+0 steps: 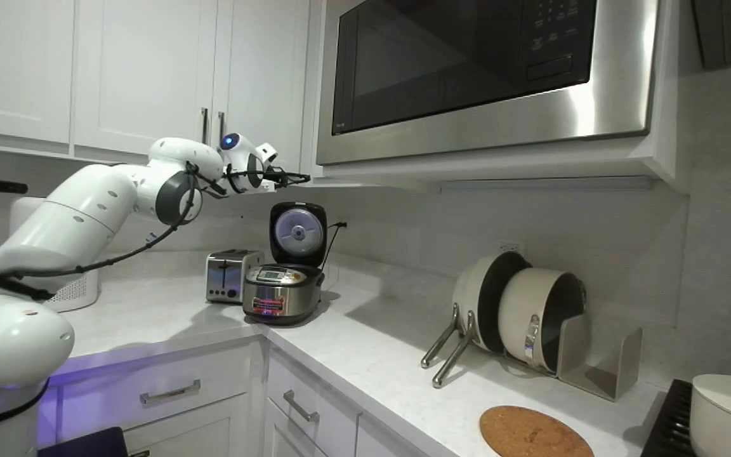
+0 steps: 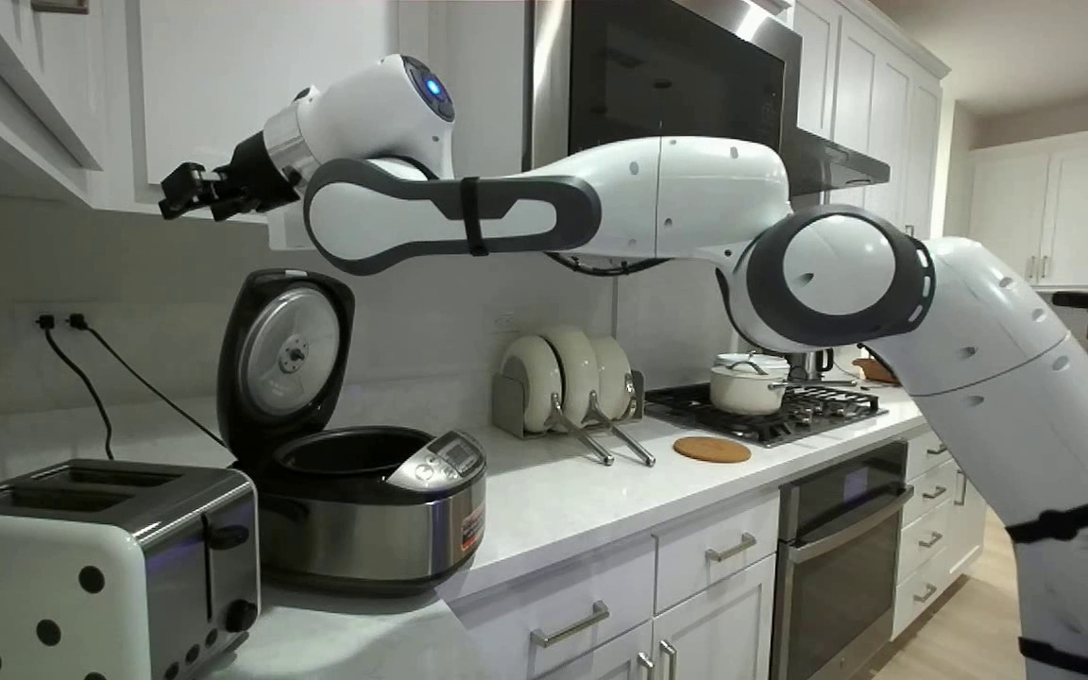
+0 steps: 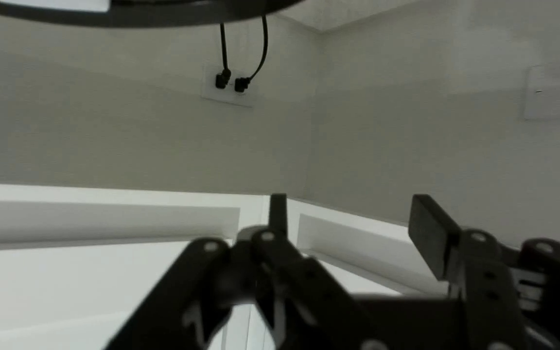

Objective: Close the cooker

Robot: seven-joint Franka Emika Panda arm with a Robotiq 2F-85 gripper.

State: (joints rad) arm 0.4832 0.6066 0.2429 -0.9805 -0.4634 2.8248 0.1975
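Observation:
The cooker [image 1: 282, 297] is a round silver and black rice cooker on the counter, also in an exterior view [image 2: 365, 538]. Its dark lid [image 1: 299, 233] stands open and upright, silvery inside facing outward; the lid shows also in an exterior view [image 2: 289, 354]. My gripper [image 1: 294, 179] is higher than the lid and apart from it in both exterior views [image 2: 196, 192]. In the wrist view the fingers [image 3: 353, 218] are spread with nothing between them. A dark curved edge [image 3: 178, 14] at the top of the wrist view may be the lid's rim.
A silver toaster [image 1: 231, 276] stands right beside the cooker. Upper cabinets [image 1: 143, 76] and a microwave [image 1: 467, 76] hang over the counter. Black cords [image 2: 81, 378] run from a wall outlet behind the cooker. Pans in a rack [image 1: 530, 317] and a cork mat [image 1: 533, 431] are farther along.

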